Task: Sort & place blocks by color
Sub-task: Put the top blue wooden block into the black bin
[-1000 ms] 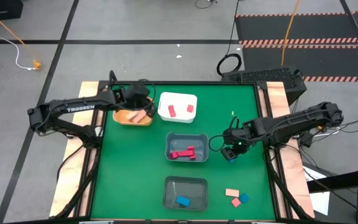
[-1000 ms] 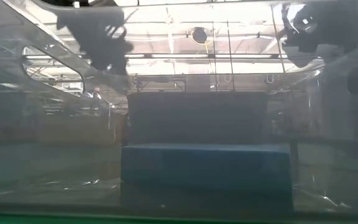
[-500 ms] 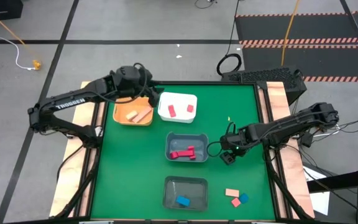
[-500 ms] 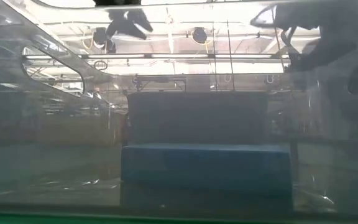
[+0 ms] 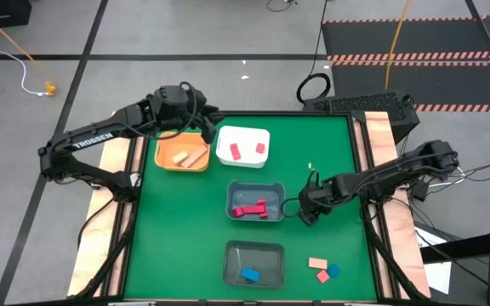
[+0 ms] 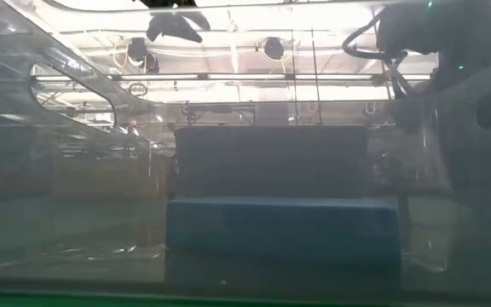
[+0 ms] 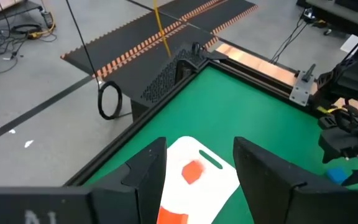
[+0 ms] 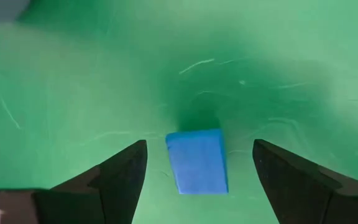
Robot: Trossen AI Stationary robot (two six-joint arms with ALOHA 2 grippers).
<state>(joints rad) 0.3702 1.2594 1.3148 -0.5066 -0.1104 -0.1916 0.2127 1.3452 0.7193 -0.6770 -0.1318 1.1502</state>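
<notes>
From above, the right gripper (image 5: 307, 212) has come down beside the grey bin (image 5: 256, 201) holding the red blocks (image 5: 250, 209) since a second ago, when a blue block showed at its tip; now it sits low just beside that bin's near corner, and the block is hidden beneath it. The left gripper (image 5: 201, 127) has lifted off the orange bin (image 5: 181, 157), where two tan blocks (image 5: 188, 157) lie, and hangs over the table's far edge beside the white bin (image 5: 243, 145). Three loose blocks (image 5: 322, 270) lie well in front of the right gripper, near the lower bin (image 5: 254, 263) with its blue piece. The low view shows a large blue block, bin walls and blurred arms overhead. Through the left wrist, the left gripper's fingers (image 7: 146, 171) stand apart and empty, the white bin just ahead of them. Through the right wrist, the blue block (image 8: 197, 162) lies on the green table (image 8: 73, 93) between the spread fingers (image 8: 120, 177), touching neither. So the left arm looks finished with its drop, and the right looks to have released or be lining up on blue, far from its bin.
</notes>
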